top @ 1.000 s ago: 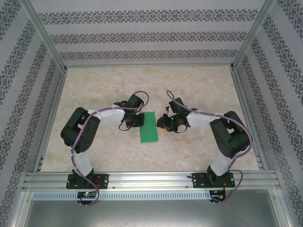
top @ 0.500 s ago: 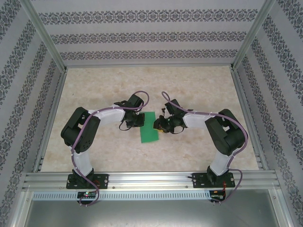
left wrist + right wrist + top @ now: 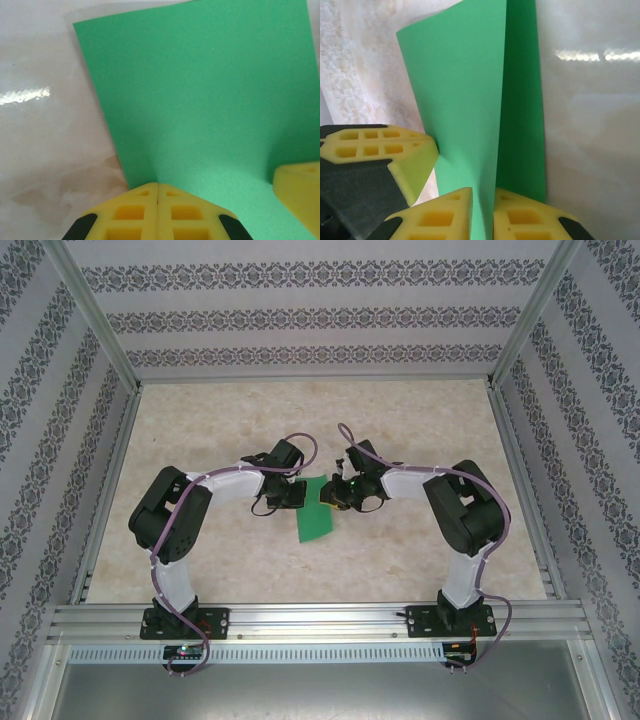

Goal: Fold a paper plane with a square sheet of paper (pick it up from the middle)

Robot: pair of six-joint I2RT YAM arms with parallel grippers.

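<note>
The square sheet of paper (image 3: 313,520), bright green, lies on the table between the two arms, with its right edge lifted and curling over to the left. My left gripper (image 3: 297,496) is shut, its yellow tips (image 3: 158,186) resting on the sheet's (image 3: 210,100) left edge. My right gripper (image 3: 329,497) is closing on the raised right edge; in the right wrist view the paper (image 3: 465,90) stands upright between the jaws of that gripper (image 3: 483,212). A finger of the left gripper (image 3: 395,150) sits close beside it.
The marbled beige tabletop (image 3: 400,430) is fenced by aluminium rails (image 3: 515,480) and patterned walls. Both arms bend inward, their wrists almost meeting over the sheet. A yellow finger of the right gripper (image 3: 300,187) shows in the left wrist view.
My right gripper has moved left toward the left gripper, carrying the sheet's right edge up and over; its jaws have narrowed. From above the sheet looks narrower. The left arm has stayed still.
</note>
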